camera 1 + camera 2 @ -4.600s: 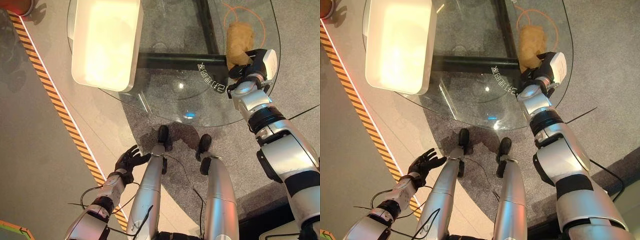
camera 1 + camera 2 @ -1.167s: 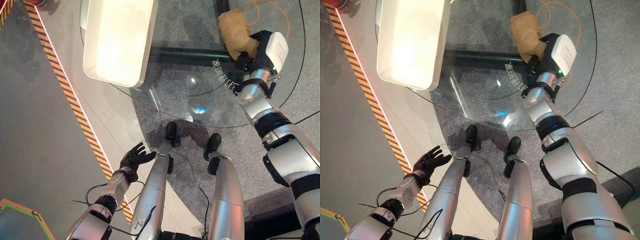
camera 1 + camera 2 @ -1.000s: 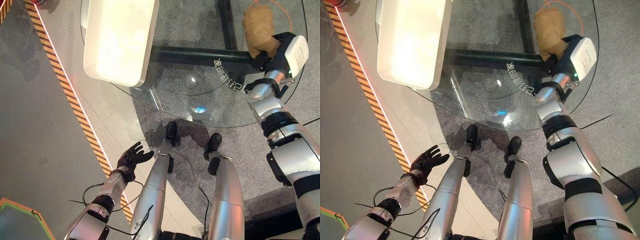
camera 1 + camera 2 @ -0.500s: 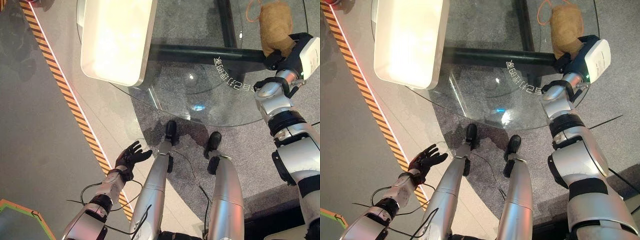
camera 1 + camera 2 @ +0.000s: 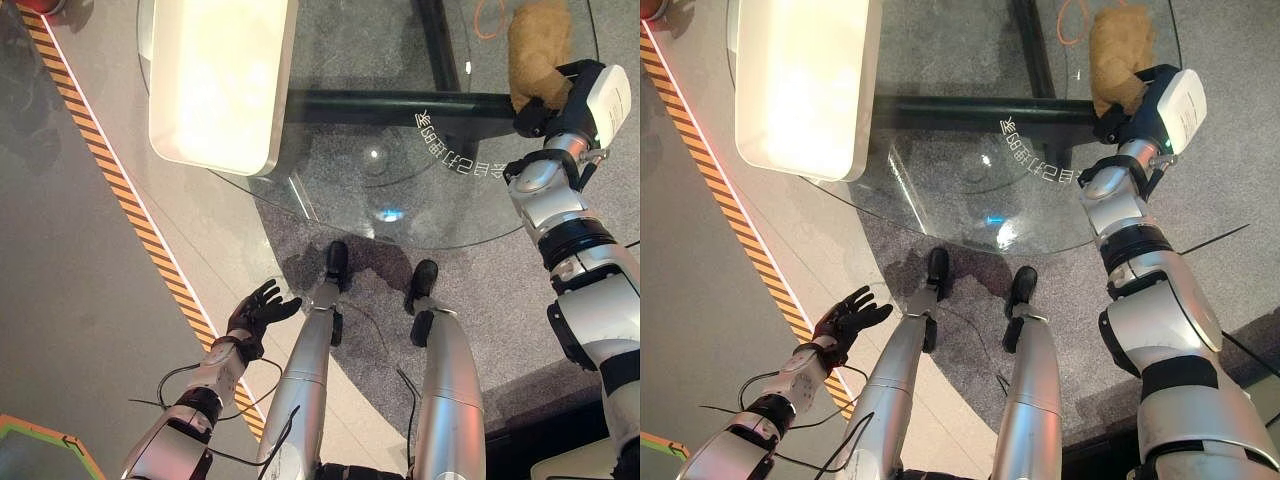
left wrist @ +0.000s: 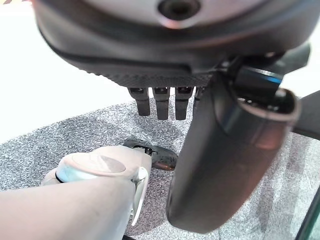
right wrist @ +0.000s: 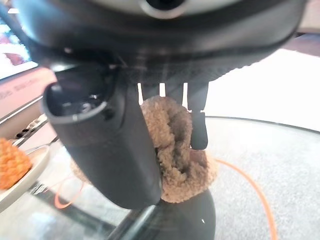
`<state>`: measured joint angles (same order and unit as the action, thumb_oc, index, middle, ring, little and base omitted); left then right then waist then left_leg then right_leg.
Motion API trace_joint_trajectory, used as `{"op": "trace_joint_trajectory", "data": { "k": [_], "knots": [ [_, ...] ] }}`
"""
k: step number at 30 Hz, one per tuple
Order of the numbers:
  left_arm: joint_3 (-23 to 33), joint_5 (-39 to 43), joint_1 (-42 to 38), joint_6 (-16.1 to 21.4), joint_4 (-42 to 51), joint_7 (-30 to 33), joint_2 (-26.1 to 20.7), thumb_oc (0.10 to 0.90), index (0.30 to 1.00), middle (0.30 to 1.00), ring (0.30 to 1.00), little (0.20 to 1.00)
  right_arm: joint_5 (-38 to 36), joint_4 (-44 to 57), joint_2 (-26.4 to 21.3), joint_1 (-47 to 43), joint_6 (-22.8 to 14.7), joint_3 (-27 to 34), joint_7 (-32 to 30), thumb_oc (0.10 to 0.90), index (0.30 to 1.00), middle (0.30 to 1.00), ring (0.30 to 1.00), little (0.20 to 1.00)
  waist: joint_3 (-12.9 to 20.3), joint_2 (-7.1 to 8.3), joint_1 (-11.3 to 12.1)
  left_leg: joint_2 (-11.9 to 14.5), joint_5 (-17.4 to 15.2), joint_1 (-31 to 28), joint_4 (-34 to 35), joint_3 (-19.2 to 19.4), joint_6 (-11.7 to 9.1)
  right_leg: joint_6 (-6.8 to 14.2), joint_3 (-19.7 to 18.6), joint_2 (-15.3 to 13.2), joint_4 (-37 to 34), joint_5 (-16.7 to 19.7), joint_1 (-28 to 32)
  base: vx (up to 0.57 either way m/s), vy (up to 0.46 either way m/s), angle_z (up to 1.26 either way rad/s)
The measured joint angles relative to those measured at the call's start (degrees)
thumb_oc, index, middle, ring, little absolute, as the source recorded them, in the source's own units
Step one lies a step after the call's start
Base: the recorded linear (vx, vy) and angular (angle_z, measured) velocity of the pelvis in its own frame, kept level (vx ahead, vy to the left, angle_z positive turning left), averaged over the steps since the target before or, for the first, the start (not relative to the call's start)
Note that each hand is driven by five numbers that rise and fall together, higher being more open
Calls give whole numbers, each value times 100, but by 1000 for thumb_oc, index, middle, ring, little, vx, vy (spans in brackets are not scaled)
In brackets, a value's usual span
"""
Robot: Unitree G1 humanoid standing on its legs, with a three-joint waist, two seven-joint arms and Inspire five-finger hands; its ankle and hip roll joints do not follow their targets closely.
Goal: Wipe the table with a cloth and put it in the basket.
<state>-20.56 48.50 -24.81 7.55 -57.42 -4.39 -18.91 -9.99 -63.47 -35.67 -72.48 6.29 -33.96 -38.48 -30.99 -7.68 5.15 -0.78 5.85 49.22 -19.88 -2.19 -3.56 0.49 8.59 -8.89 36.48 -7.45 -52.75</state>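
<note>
Left hand (image 5: 258, 310) is held at about table height beside the robot, well apart from the glass table (image 5: 400, 190), palm up with its fingers spread and relaxed, holding nothing. On the table's far left sits the white basket (image 5: 215, 80), a long rounded tub that overhangs the glass edge. A dark bar (image 5: 400, 103) runs beneath the clear top from the basket toward the right. An orange ring (image 5: 1072, 22) shows through the glass near the far right edge. Right hand (image 5: 1118, 118) is at the table's right side, fingers and thumb curled round the tan fluffy cloth (image 5: 1118, 55), which rests bunched on the glass just ahead of the palm.
</note>
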Motion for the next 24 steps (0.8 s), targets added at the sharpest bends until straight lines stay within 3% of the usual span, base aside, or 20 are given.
{"op": "trace_joint_trajectory", "data": {
  "k": [10,24],
  "knots": [
    [81,-18,20,19,-51,-9,60,800,900,900,900,900,704,591,14,6,13,-542,858,100,300,300,300,200,8,-13,-50,102,94,-50,104,-9,-72,-131,22,69,-15,56,-11,-26,5,-2],
    [81,-43,15,49,-39,119,246,800,900,900,900,900,999,1385,606,252,6,-799,1549,100,300,300,300,200,31,-53,-43,170,139,-181,327,-3,-152,-229,26,112,27,-7,-23,-1,0,0]
  ]
}}
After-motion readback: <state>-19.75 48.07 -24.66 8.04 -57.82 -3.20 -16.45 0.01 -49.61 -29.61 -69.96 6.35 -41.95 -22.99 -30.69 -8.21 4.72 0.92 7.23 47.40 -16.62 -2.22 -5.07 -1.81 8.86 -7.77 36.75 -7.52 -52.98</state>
